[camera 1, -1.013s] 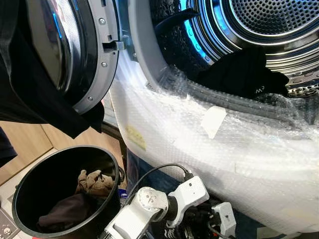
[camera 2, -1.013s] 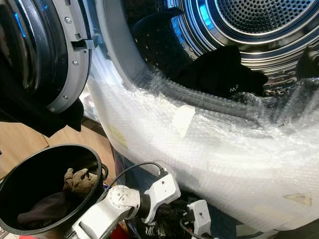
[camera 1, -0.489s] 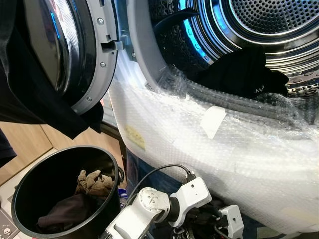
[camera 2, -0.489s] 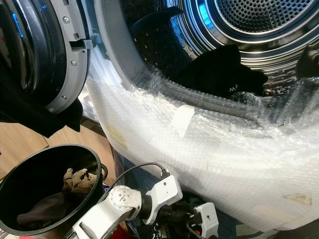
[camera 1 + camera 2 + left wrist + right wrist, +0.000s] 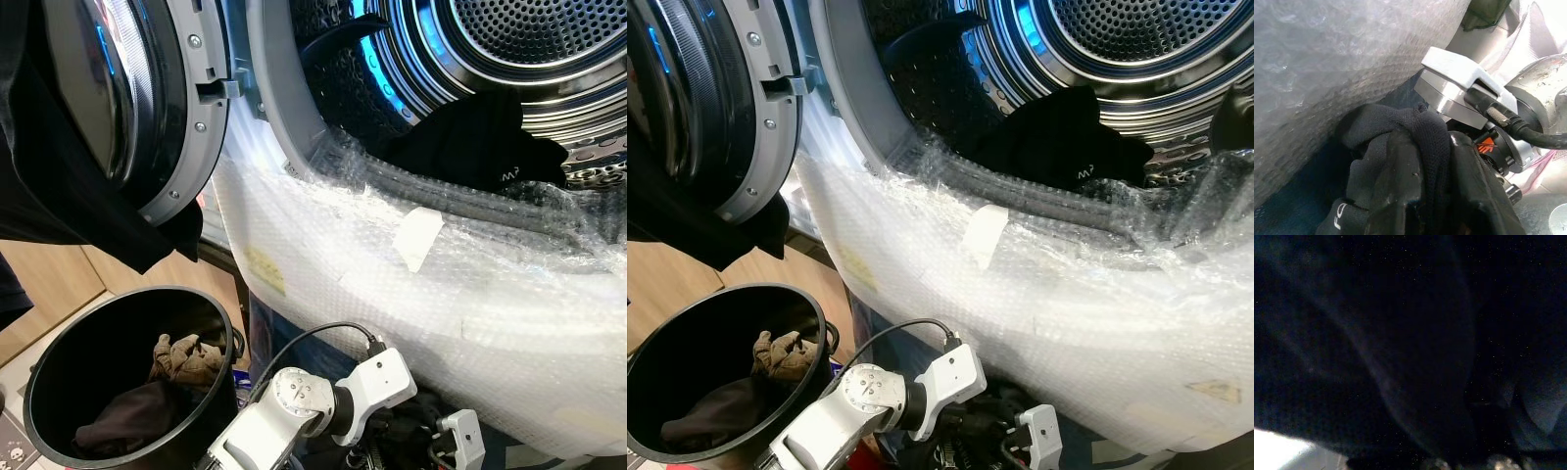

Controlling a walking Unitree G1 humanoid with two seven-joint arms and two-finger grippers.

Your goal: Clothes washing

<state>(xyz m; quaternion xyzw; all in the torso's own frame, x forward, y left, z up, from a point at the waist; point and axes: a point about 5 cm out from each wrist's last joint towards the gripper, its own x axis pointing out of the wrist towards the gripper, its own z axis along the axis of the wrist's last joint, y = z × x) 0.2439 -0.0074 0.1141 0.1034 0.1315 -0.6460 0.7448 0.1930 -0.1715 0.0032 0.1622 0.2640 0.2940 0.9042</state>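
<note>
**A:** How far along are you with the washing?

**B:** You are partway, by the look of it. The washing machine's door [image 5: 147,108] stands open on your left, and a black garment [image 5: 480,142] already lies in the steel drum [image 5: 549,49], just behind the opening's lower lip. The machine's front is wrapped in bubble wrap [image 5: 411,284]. Below the door, a black bucket [image 5: 44,392] holds more laundry: a crumpled tan cloth [image 5: 186,360] on top of a dark piece [image 5: 127,416]. So one item looks loaded and at least two wait.

**A:** What are my arms doing?

**B:** Your left gripper [image 5: 1425,196] is low, under the bulge of the wrapped front. Its black fingers are clamped on a fold of black knit fabric [image 5: 1400,132]. The right wrist view is almost wholly dark, so you cannot tell that hand's state.

**A:** Anything hanging elsewhere?

**B:** A dark cloth [image 5: 59,196] drapes over the open door.

**A:** Any writing to read?

**B:** Little. The garment in the drum carries a small pale mark [image 5: 509,176], too small to read. The held fabric shows pale letters [image 5: 1339,218], perhaps "FO", cut off at the edge. A blank pale tag [image 5: 419,238] sits on the wrap.
</note>
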